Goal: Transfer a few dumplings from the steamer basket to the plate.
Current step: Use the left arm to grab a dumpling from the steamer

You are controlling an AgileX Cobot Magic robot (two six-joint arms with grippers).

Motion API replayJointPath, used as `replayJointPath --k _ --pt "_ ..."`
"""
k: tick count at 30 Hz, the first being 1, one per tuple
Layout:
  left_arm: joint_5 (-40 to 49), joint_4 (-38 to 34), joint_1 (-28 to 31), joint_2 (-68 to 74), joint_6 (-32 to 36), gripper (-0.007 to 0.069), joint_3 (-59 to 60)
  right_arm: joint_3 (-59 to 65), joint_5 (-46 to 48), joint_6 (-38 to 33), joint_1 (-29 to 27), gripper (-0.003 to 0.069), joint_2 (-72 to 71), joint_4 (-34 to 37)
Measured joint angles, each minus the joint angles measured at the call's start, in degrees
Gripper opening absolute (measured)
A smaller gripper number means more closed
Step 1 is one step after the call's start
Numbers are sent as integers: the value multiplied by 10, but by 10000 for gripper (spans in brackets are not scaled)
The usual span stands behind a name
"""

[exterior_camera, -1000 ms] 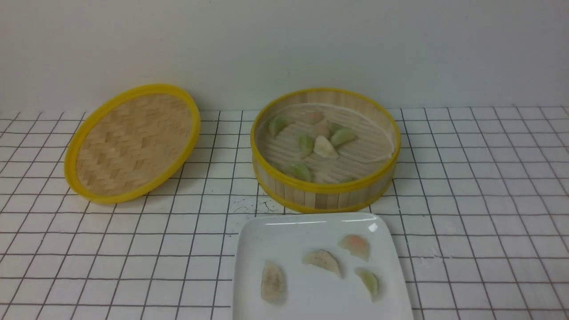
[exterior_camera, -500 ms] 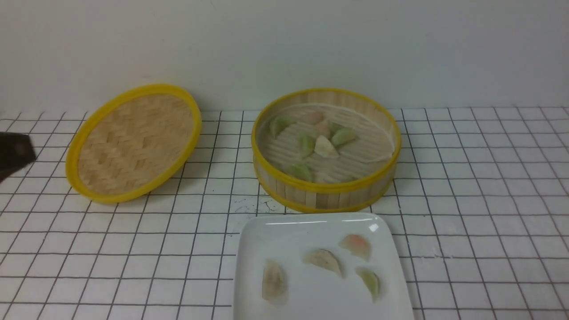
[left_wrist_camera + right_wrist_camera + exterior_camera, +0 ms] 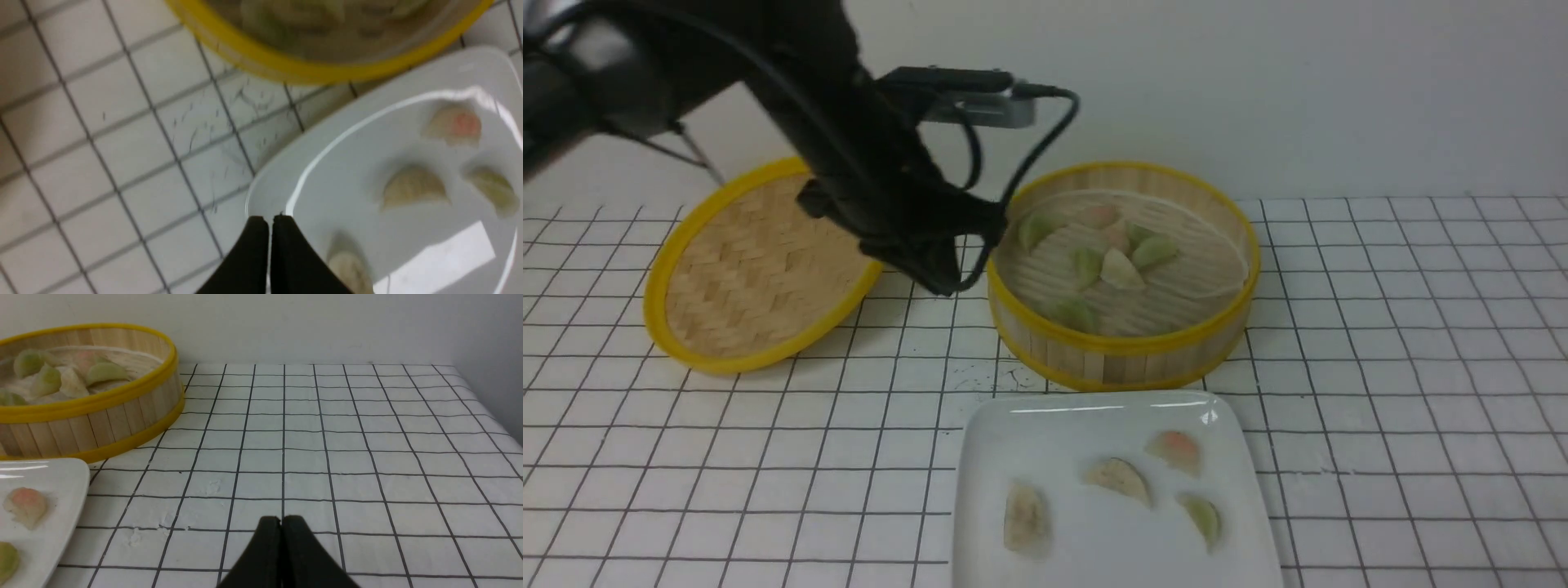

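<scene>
The left arm (image 3: 866, 180) fills the gap between lid (image 3: 752, 269) and steamer basket (image 3: 1123, 351); right of the basket the gridded tabletop (image 3: 1405, 367) lies open; the plate (image 3: 1013, 433) crowds its near side.

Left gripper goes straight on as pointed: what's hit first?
The left gripper, shut, would probably meet the checked tablecloth just off the plate, short of the steamer basket. Depth is unclear; the plate rim is possible.

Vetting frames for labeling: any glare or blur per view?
Front view: thin glare streak on the far rim of the plate, rest fairly sharp. Left wrist view: soft overall, steamer basket blurriest, bright rectangular reflection on the plate. Right wrist view: crisp, even light.
</scene>
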Motion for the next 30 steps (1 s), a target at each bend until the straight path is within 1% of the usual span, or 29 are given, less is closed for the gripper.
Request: replayJointPath --k 4,11,14,18,20,21,22,23,24,25,27,30 --pt "0 15 -27 82 -5 -6 -118 0 0 0 0 -15 0 0" --pt "3 15 -43 199 3 -1 -243 0 0 0 0 -15 0 0" --pt "3 15 -46 244 29 41 -286 0 0 0 0 -15 0 0" --pt "3 20 -50 304 70 232 -337 0 0 0 0 -15 0 0" --pt "3 31 -52 321 77 330 -344 0 0 0 0 -15 0 0" --pt "3 30 -52 325 77 352 -346 0 0 0 0 -15 0 0" --pt "0 32 -52 327 81 430 -351 0 0 0 0 -15 0 0" --pt "0 34 -52 329 81 456 -351 0 0 0 0 -15 0 0" --pt "-1 35 -52 331 81 501 -353 0 0 0 0 -15 0 0" --pt "-2 34 -52 334 81 527 -354 0 0 0 0 -15 0 0" --pt "-5 30 -52 336 81 549 -357 0 0 0 0 -15 0 0" --pt "-5 24 -54 339 75 541 -357 0 0 0 0 -15 0 0"
